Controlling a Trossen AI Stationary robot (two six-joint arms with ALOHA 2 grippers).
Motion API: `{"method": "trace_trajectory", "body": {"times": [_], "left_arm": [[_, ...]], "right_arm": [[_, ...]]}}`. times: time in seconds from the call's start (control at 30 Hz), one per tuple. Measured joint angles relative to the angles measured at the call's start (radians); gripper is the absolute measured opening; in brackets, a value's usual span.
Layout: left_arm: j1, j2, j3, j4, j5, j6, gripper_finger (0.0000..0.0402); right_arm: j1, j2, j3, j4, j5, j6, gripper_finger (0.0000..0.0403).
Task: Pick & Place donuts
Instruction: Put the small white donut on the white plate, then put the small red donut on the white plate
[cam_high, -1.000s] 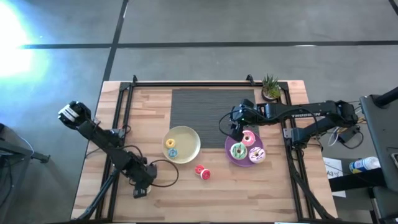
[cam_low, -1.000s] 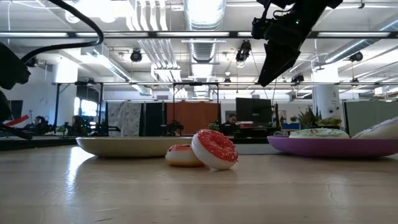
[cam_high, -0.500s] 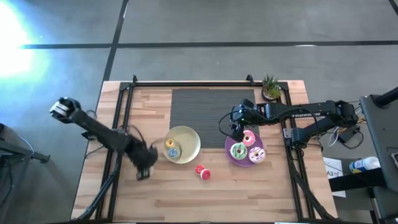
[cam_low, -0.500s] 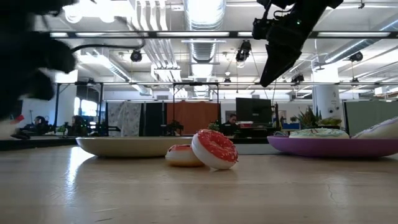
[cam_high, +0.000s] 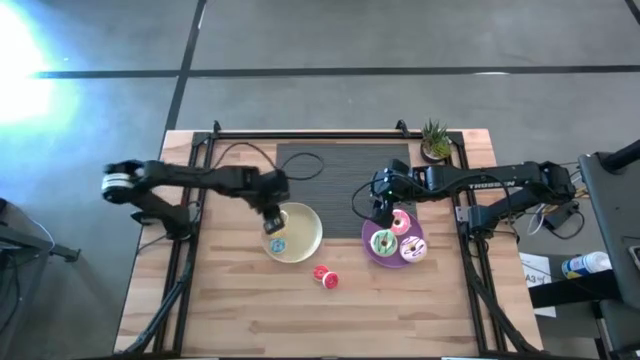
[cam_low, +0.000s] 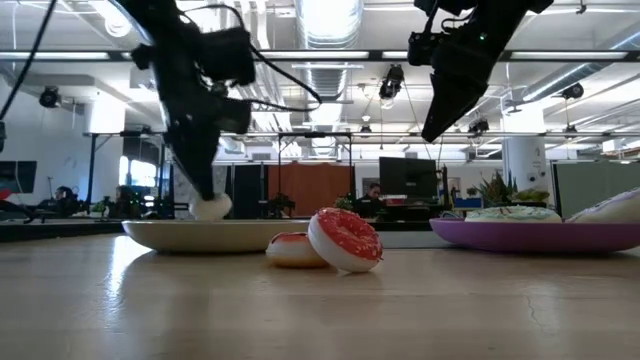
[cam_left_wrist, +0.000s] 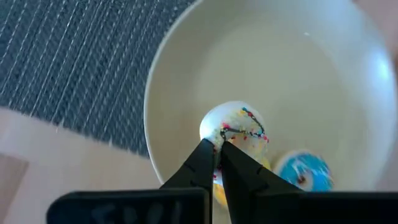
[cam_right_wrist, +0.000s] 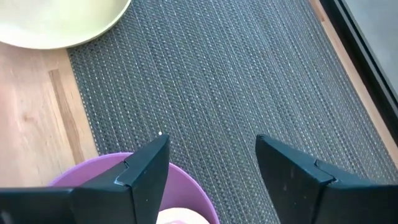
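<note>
My left gripper is over the left part of the round pale-yellow plate, shut on a whitish sprinkled donut. A yellow donut and a teal donut lie in that plate. My right gripper is open and empty above the far left rim of the purple plate, which holds three donuts. Two red-iced donuts lie on the table between the plates; in the low view one leans on the other. My left gripper pinches the whitish donut's ring at its edge between the two fingertips. The fingers come from above, slanting down. The donut sits below the fingertips, low over the plate; whether it touches the plate or the yellow donut, I cannot tell.
A dark woven mat covers the table's far middle. A small potted plant stands at the far right corner. Bare wood lies along the near edge. The room beyond shows in the low view.
My left arm has swung from the table's near left corner toward the far edge and the right, bringing its gripper over the pale-yellow plate and low to it.
</note>
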Motion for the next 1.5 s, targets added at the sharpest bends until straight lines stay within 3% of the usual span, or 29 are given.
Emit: {"method": "trace_trajectory", "body": {"times": [0.13,0.27,0.57,0.77,0.93,1.13,1.4,1.5], "left_arm": [[0.012,0.103,0.060,0.000,-0.001,-0.015,0.0006],[0.010,0.148,0.110,-0.037,0.000,-0.014,0.0042],[0.010,0.074,0.127,-0.140,-0.036,-0.011,0.0142],[-0.035,-0.080,0.126,-0.159,0.000,-0.066,0.0154],[-0.084,-0.170,0.120,-0.159,-0.025,-0.176,0.0154],[-0.108,-0.219,0.115,-0.177,-0.135,-0.220,0.0154],[-0.113,-0.230,0.098,-0.181,-0.155,-0.175,0.0153],[-0.125,-0.232,0.067,-0.180,-0.155,-0.170,0.0153]], "right_arm": [[0.000,0.000,0.000,0.000,0.000,0.024,0.0228],[0.000,0.000,0.000,0.000,0.000,0.024,0.0228],[0.000,0.000,0.000,0.004,-0.014,0.023,0.0228],[0.003,0.002,-0.001,0.039,-0.179,-0.089,0.0228],[0.004,0.025,-0.015,0.218,-0.369,-0.203,0.0228],[0.038,0.165,0.012,0.355,-0.580,-0.055,0.0228],[0.230,0.429,0.175,0.343,-0.572,0.043,0.0228],[0.287,0.492,0.246,0.318,-0.504,0.053,0.0228]]}}
